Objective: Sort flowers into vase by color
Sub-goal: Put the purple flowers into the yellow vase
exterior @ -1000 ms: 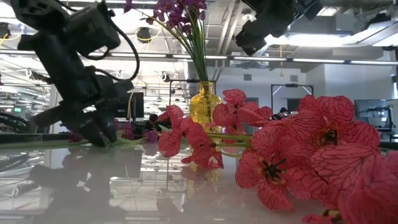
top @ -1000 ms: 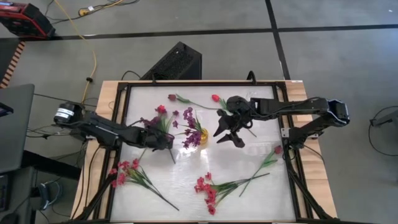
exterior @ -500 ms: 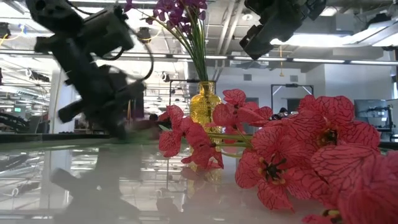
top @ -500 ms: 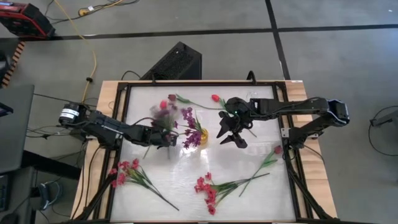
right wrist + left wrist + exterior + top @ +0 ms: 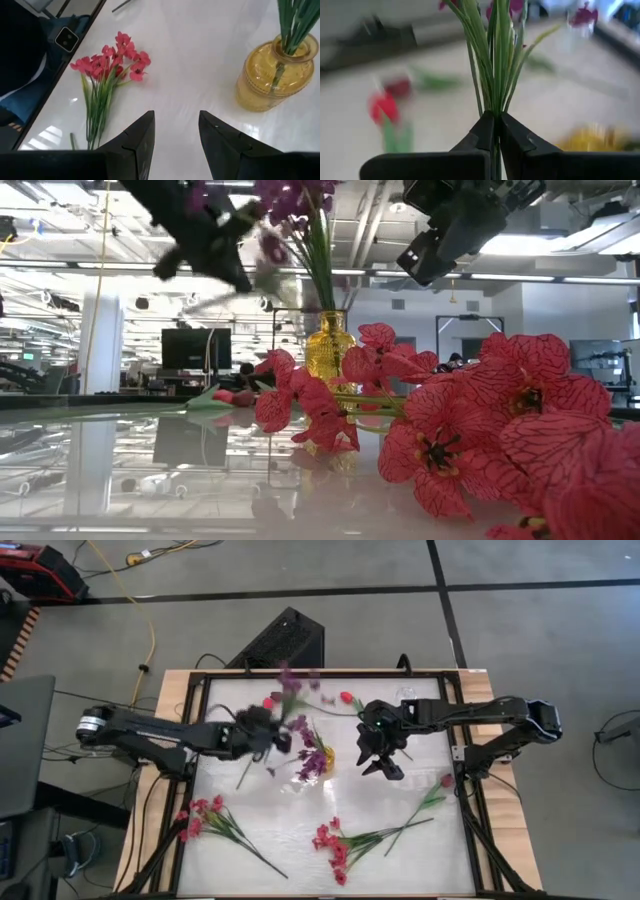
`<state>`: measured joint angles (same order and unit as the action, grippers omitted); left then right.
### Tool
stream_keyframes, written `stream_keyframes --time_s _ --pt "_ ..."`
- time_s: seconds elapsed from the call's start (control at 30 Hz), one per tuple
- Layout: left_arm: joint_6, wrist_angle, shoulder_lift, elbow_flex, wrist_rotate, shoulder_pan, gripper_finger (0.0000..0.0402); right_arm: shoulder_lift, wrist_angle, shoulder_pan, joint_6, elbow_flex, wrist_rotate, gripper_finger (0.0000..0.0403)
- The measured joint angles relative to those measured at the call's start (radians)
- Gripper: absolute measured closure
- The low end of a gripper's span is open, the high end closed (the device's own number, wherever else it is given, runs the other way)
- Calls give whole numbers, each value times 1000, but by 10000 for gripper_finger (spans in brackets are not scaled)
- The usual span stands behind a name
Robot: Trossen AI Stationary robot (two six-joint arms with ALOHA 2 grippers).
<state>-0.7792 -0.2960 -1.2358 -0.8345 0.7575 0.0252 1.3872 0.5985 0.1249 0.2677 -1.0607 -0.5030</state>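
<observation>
While aloft, left gripper (image 5: 495, 131) pinches purple sprig (image 5: 495, 60).

Two dark arms work over one white table (image 5: 300, 830), and one yellow glass vase (image 5: 326, 757) stands on it. Two red-pink sprigs lie at the near side, one (image 5: 205, 815) on the left and one (image 5: 335, 845) at the middle. Four single red stems lie apart (image 5: 443, 781) (image 5: 346, 698) (image 5: 268, 702), and two purple bunches show: one in the vase (image 5: 310, 762), one (image 5: 290, 690) lifted by the left gripper (image 5: 278, 738).
</observation>
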Motion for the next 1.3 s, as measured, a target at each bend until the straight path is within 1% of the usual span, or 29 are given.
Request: stream_keyframes --time_s 0.07,0.13,0.27,0.33,0.4,0.53,0.63,0.7,0.77,0.83,0.9,1.0,1.17,1.3 --pt "78 15 58 -12 58 -15 400 0 -3 2 3 0 1 225" --pt "174 77 112 -13 86 -34 401 0 -21 9 3 0 2 225" --pt "367 261 168 -13 75 -90 401 0 -130 26 12 0 5 225" --pt "450 357 171 -13 26 -127 401 0 -195 42 26 0 5 225" --pt "517 453 166 -13 -62 -168 401 0 -269 62 29 0 5 225" --pt "604 634 111 -11 -304 -265 401 0 -429 113 29 0 9 229" --pt "598 753 55 -11 -499 -327 401 0 -527 156 30 0 31 232" --pt "577 831 13 -11 -611 -361 401 0 -579 188 32 0 37 234" --pt "548 904 -27 -11 -699 -388 401 0 -629 215 25 0 37 235" --pt "525 981 -72 -16 -763 -405 401 0 -680 237 14 0 37 235" --pt "505 1037 -111 -23 -807 -415 401 0 -726 254 -8 0 37 235" --pt "489 1107 -173 -40 -838 -418 401 0 -778 266 -38 0 34 235" --pt "479 1126 -253 -101 -891 -419 401 0 -814 264 -42 0 35 235" --pt "479 1122 -290 -141 -931 -418 401 0 -815 264 -63 0 106 234"
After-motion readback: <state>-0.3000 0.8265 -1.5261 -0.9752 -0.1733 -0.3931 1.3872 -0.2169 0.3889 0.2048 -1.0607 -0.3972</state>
